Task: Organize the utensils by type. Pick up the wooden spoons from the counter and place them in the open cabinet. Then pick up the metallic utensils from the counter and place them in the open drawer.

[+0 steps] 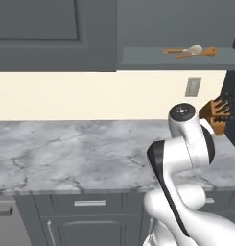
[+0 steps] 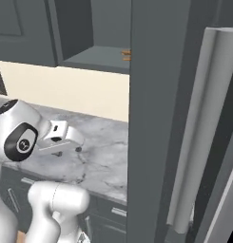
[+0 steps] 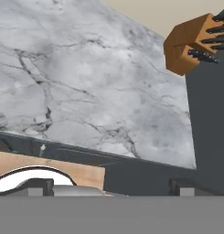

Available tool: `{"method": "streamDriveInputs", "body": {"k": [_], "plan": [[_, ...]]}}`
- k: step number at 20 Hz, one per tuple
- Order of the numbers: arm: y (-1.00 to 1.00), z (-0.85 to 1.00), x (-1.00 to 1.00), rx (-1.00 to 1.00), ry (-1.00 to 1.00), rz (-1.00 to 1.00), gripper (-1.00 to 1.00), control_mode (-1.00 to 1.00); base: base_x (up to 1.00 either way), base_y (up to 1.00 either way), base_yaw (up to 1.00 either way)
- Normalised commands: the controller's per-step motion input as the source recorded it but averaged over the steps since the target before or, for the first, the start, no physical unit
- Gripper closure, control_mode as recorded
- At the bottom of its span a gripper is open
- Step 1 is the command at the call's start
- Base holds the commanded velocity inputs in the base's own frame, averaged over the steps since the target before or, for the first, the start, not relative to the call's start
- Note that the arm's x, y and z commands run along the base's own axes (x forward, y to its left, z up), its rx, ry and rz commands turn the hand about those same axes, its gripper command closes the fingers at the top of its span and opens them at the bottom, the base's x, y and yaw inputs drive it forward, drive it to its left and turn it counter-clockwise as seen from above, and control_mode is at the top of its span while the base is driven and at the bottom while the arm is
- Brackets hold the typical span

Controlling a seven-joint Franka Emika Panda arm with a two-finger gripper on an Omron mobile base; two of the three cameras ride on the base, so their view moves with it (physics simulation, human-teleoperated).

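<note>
Wooden spoons [image 1: 191, 51] on cabinet [image 1: 176, 60] shelf; counter [image 1: 80, 153] marble.

Wooden spoons [image 1: 190, 51] in cabinet [image 1: 176, 60]

wooden spoons [image 1: 191, 51]: 2 | knife block [image 1: 216, 114]: 1 | cabinet [image 1: 176, 60]: 1

The knife block [image 1: 216, 114] at 3 o'clock is half hidden behind the arm; the wooden spoons [image 2: 126, 55] are in full view on the cabinet [image 2: 151, 118] shelf
</note>
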Motion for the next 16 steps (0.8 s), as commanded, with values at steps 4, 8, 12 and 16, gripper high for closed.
{"method": "streamDriveInputs", "body": {"k": [4, 8, 12, 16], "plan": [[0.00, 0.00, 0.00, 0.00, 0.00, 0.00, -1.00, 1.00, -0.42, 0.00, 0.44], [0.00, 0.00, 0.00, 0.00, 0.00, 0.00, -1.00, 1.00, -0.48, 0.00, 0.53], [0.00, 0.00, 0.00, 0.00, 0.00, 0.00, -1.00, 1.00, -0.32, 0.00, 0.59], [0.00, 0.00, 0.00, 0.00, 0.00, 0.00, -1.00, 1.00, -0.06, 0.11, 0.66]]}}
